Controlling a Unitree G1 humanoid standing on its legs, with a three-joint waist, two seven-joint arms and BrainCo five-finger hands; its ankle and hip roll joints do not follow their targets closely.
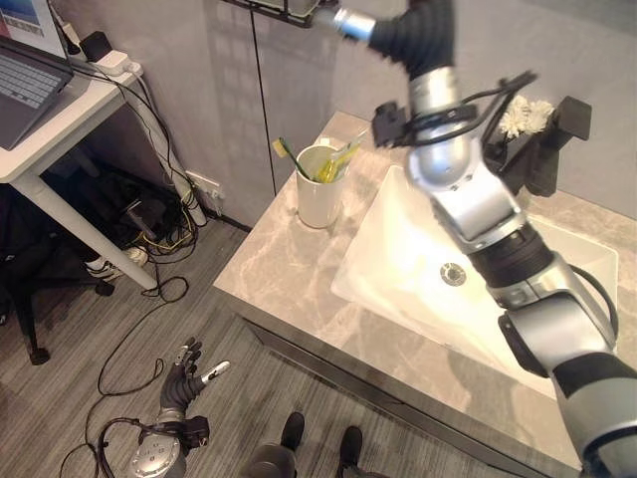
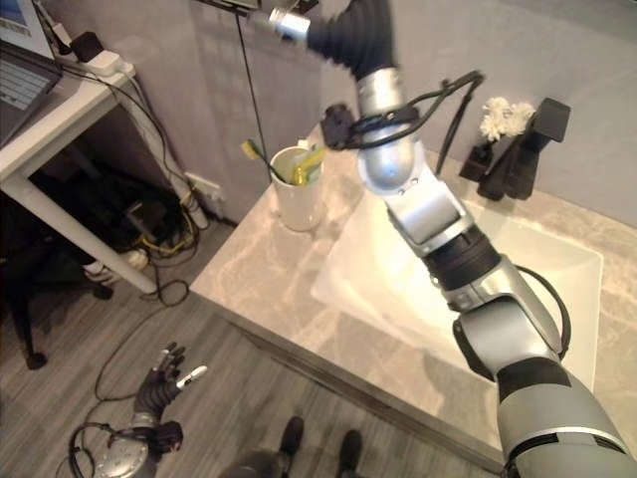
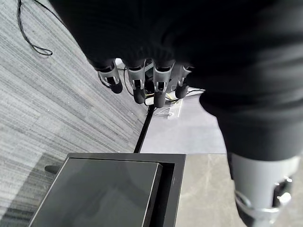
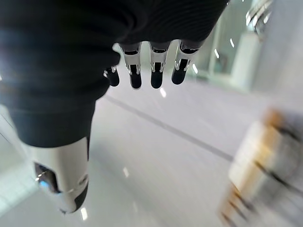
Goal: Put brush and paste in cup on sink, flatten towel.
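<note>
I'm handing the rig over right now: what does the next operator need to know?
Left hand: low by the floor, open, holding nothing.
Right hand: raised toward the wall above the counter, fingers relaxed, holding nothing.
Cup stands on the counter beside the sink, with the brush and a yellow item, likely the paste, in it.
Left: flatten the towel.

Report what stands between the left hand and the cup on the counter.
The left hand hangs open, low over the floor in front of the vanity. The counter's front edge lies between it and the cup, which stands higher up beside the sink. No other visible thing stands in the way.
</note>
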